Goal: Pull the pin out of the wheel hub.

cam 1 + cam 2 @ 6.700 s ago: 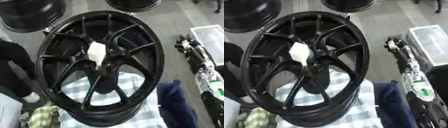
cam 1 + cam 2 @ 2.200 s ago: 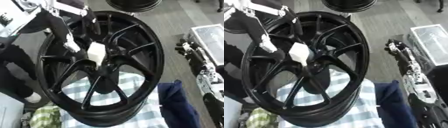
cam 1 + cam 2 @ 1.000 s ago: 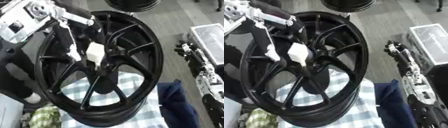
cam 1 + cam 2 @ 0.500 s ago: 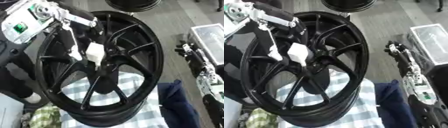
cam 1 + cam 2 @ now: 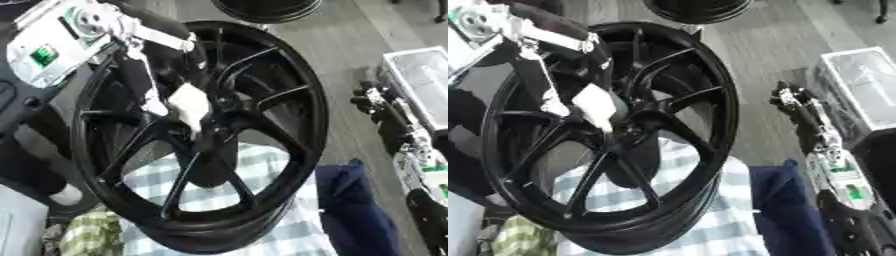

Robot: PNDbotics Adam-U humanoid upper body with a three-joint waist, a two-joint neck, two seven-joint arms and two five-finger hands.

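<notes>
**Left hand reaches the hub**

The robot's left hand (image 5: pixel 131 65) comes in from the upper left, its black fingers (image 5: pixel 138 85) extended alongside the white block-shaped pin (image 5: pixel 190 102) at the centre of the glossy black spoked wheel hub (image 5: pixel 289 95); contact is unclear. The right hand (image 5: pixel 802 112) rests open at right. A checked cloth (image 5: pixel 262 200) lies beneath.
</notes>
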